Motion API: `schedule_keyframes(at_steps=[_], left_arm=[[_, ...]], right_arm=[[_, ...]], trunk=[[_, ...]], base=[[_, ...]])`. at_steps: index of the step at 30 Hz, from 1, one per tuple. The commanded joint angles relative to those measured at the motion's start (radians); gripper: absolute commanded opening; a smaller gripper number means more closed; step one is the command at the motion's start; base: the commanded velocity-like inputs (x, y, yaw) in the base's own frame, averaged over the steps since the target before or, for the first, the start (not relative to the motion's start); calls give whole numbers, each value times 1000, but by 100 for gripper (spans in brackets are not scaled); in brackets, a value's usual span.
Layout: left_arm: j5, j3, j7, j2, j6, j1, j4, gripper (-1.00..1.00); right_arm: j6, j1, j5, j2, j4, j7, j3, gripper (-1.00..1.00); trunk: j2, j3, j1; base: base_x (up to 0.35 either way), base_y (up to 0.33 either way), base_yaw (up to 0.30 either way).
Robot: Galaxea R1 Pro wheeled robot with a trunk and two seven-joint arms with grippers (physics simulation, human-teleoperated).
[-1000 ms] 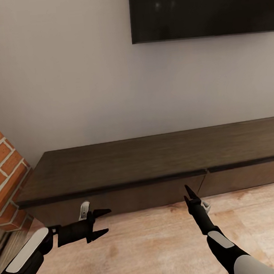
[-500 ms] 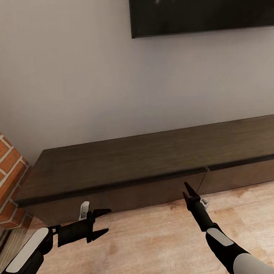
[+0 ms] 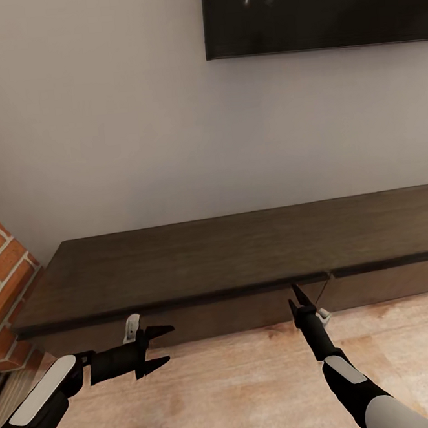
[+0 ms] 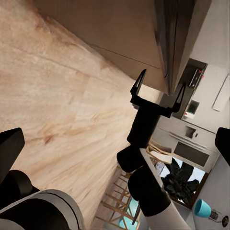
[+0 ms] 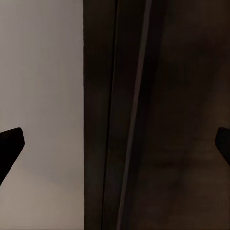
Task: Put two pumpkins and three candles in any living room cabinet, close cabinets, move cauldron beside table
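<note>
Two black grippers hover in front of a long, low dark-brown wood cabinet (image 3: 243, 250) in the pale-walled living room.

Left of the cabinet, a red brick chimney (image 3: 1, 271) meets its end. Before the cabinet's left part, over the light wood plank floor (image 3: 241, 380), the left gripper (image 3: 162, 346) points sideways along the front, its fingers spread with nothing between them. Its drawer fronts look pushed in, with a thin seam (image 3: 326, 275) where two of them meet. Right at that seam the right gripper (image 3: 296, 296) points up at the front edge, fingers apart and empty; whether the tips touch the wood cannot be told. Above the cabinet's right part a black wall television (image 3: 316, 10) hangs on the pale wall (image 3: 102, 120).
</note>
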Motion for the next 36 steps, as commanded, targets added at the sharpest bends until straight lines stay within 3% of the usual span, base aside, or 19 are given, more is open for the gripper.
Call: schedule_keyframes(at_steps=[1,21,25,36], left_arm=[[10,-1,8,1,1,-1,-7,100],[10,0,8,2,1,-1,-28,100],[10,0,8,3,1,-1,-28,100],[10,0,8,3,1,0,-28,100]], right_arm=[[3,-1,-10,-1,1,4,4,100],[3,-1,-12,1,8,3,0,100],[3,-1,-12,0,10,2,0,100],[3,-1,-12,1,11,1,0,100]], trunk=[[0,-1,0],[0,-1,0],[-1,-16,2],[-1,-16,2]], base=[[60,0,0],[60,0,0],[0,0,0],[0,0,0]])
